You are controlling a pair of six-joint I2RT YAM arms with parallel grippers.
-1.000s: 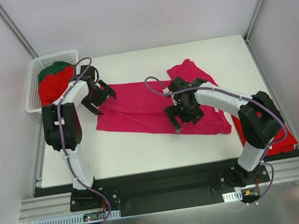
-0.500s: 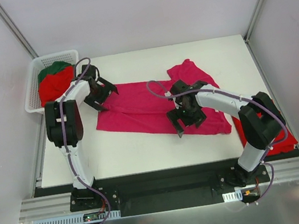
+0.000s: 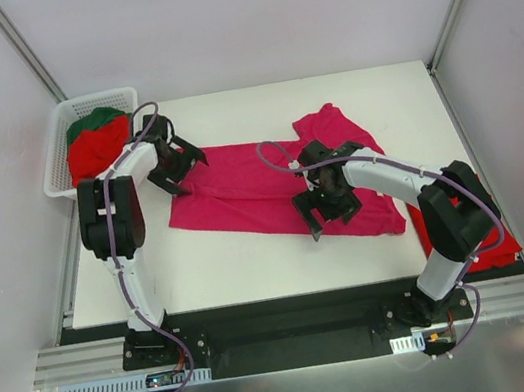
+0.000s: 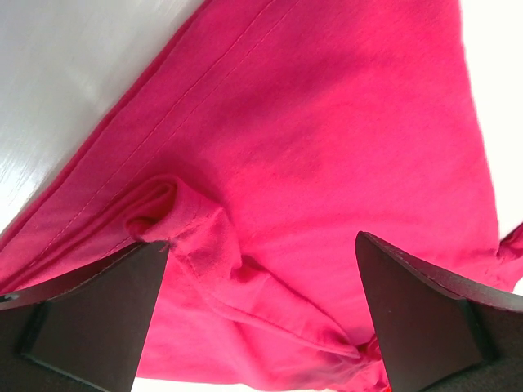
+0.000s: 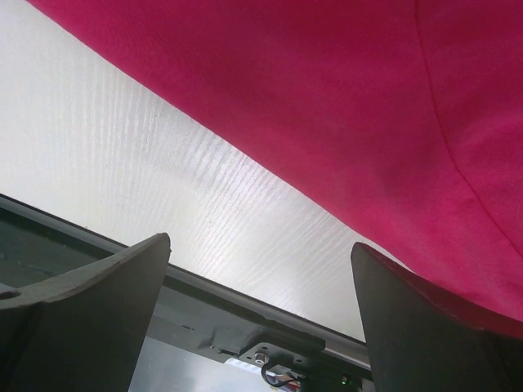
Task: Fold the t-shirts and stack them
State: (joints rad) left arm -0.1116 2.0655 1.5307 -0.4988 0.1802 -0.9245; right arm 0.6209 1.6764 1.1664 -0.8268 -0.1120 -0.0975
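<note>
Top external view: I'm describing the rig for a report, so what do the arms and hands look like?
Both the left arm and right arm have white links, bulky black joint housings and a thin purplish cable looping alongside. The left hand and right hand are black, each with two wedge-shaped fingers.

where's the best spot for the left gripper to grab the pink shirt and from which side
Probably the raised bunched fold at the left end of the magenta t-shirt, coming straight down from above. The rest lies flat on the table with nothing to pinch, while this ridge stands up between the open fingers of the left gripper.
</note>
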